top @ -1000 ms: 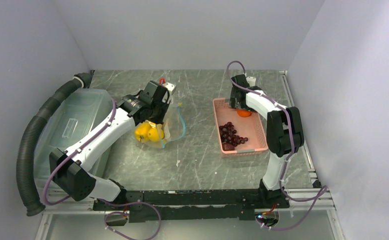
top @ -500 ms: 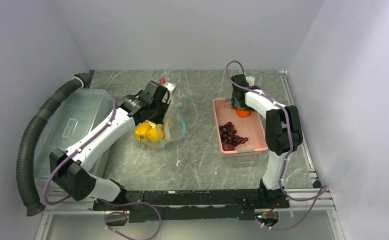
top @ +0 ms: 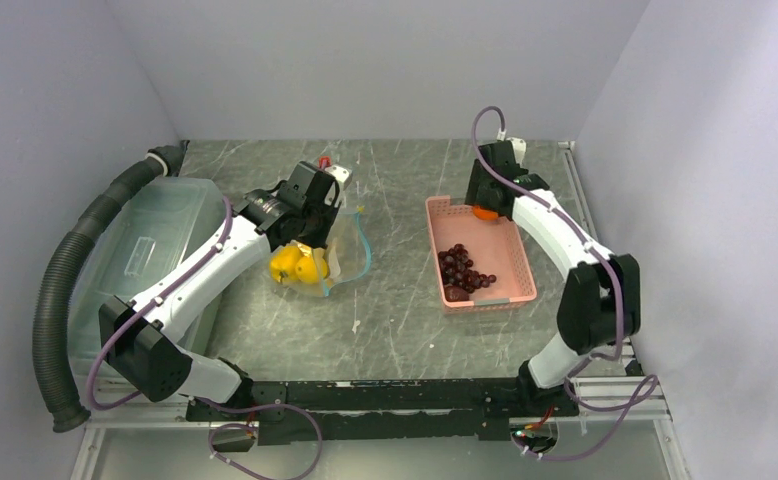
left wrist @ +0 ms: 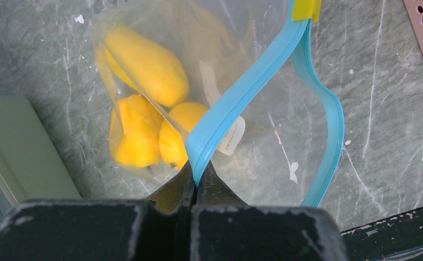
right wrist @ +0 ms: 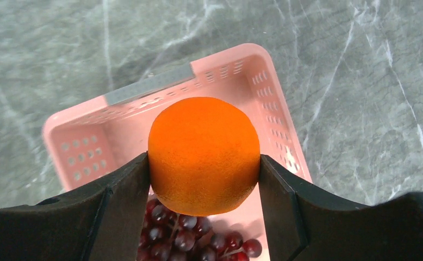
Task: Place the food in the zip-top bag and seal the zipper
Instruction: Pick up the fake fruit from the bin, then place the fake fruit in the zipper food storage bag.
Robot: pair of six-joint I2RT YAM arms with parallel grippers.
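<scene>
Right wrist view: right gripper (right wrist: 204, 169) clamps the round orange toy ball (right wrist: 204, 147) above the pink perforated basket (right wrist: 73, 136). Left gripper (left wrist: 197, 182) pinches the teal-blue zipper strip (left wrist: 242, 92) of the clear plastic bag (left wrist: 198, 49); release it well inside the mouth.

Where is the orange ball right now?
On the table's right side in the top view, the right gripper holds the orange ball over the far end of the pink basket, near the purple grapes.

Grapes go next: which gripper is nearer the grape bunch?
Right. The right gripper hovers over the basket just beyond the grape bunch; the left gripper pinches the zipper far aside.
</scene>
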